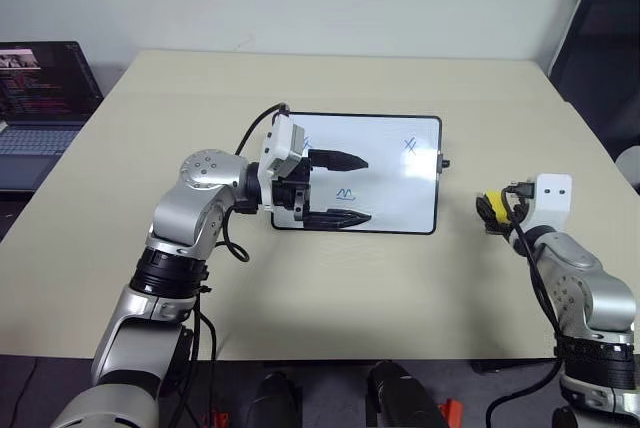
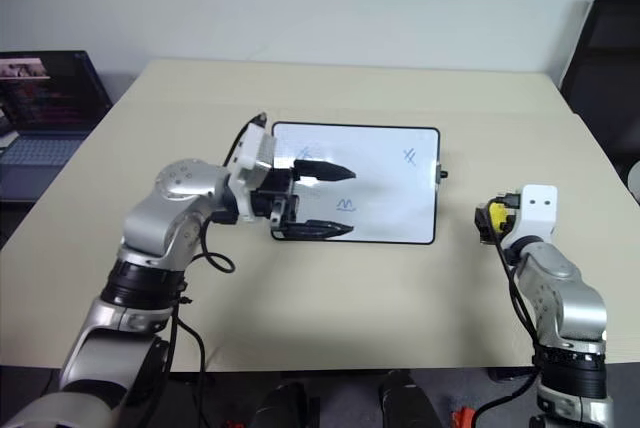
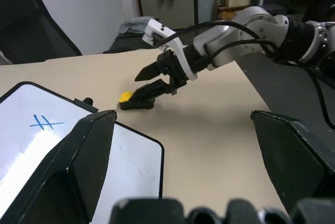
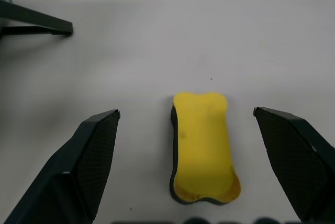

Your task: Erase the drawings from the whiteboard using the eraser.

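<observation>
The whiteboard (image 1: 385,183) lies flat in the middle of the table, its black frame and a side knob (image 1: 445,162) visible. Blue drawings show on it: a cross-hatch (image 1: 410,145) near its right edge, a zigzag (image 1: 345,193) lower down, and a faint mark (image 2: 305,153) by the left gripper's camera housing. My left gripper (image 1: 345,188) hovers open over the board's left half, pointing right. The yellow eraser (image 4: 203,145) with its dark side lies on the table right of the board. My right gripper (image 4: 187,111) is open, one finger on each side of the eraser without touching it.
An open laptop (image 1: 40,98) sits off the table's far left corner. A black chair (image 1: 605,48) stands beyond the table's right side. Bare beige table (image 1: 330,288) stretches in front of and behind the board.
</observation>
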`<state>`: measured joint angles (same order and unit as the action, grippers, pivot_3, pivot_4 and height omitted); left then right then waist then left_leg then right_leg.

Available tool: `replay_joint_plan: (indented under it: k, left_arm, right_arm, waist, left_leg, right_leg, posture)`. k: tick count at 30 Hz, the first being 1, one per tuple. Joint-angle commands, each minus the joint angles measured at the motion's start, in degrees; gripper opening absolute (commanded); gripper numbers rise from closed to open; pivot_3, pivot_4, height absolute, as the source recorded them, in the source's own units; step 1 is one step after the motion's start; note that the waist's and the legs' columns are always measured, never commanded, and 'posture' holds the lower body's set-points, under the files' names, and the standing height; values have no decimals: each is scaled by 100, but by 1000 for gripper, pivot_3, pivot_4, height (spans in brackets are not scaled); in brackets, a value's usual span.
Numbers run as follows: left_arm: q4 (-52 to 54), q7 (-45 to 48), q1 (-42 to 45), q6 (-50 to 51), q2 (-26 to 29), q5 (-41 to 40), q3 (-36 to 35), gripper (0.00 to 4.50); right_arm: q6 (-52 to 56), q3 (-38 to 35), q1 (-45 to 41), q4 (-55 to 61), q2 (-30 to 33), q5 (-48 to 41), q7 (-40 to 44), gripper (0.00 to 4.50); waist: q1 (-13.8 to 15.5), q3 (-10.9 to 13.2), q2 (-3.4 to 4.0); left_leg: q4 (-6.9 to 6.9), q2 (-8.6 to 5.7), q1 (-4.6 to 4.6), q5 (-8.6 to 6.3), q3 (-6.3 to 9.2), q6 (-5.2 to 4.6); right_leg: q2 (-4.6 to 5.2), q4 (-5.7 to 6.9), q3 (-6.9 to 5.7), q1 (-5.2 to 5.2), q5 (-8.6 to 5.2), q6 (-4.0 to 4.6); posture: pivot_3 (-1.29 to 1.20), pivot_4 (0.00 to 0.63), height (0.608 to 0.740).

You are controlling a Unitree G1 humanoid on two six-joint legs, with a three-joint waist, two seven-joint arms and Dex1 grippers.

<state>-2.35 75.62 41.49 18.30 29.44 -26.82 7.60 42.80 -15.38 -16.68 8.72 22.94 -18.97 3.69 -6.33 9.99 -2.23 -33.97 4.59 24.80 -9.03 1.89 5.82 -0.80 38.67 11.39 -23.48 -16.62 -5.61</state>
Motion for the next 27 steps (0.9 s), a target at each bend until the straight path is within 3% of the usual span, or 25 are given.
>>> replay_joint_plan:
  k: [1, 22, 25, 27]
  left_arm:
    - [149, 29, 15, -72, 30, -14, -50, 4500]
    - [339, -285, -267, -50, 98, 94, -98, 4500]
    - [397, -329, -295, -34, 86, 89, -87, 4500]
    - [425, -363, -314, -26, 76, 91, -88, 4500]
  right_arm:
    - [-265, -86, -106, -87, -44, 80, 40, 4491]
    - [-354, -77, -326, -636, -30, 223, 291, 4491]
    - [-306, -7, -338, -676, 18, 257, 355, 3918]
    - [-280, 21, -339, -685, 34, 272, 392, 3282]
  waist:
    - [-1, 0, 0]
    - [-5, 0, 0]
    - [-5, 0, 0]
    - [-6, 0, 1]
  left_leg:
    - [0, 0, 0, 0, 1, 0]
    - [0, 0, 0, 0, 5, 0]
    - [0, 0, 0, 0, 5, 0]
    - [0, 0, 0, 0, 5, 0]
  right_leg:
    - [0, 1, -1, 0, 0, 0]
    - [0, 5, -4, 0, 1, -1]
    - [0, 6, -5, 0, 1, -1]
    - [0, 6, -5, 0, 1, -1]
  posture:
    - [0, 150, 740]
    - [0, 150, 740]
    - [0, 150, 740]
    - [0, 150, 740]
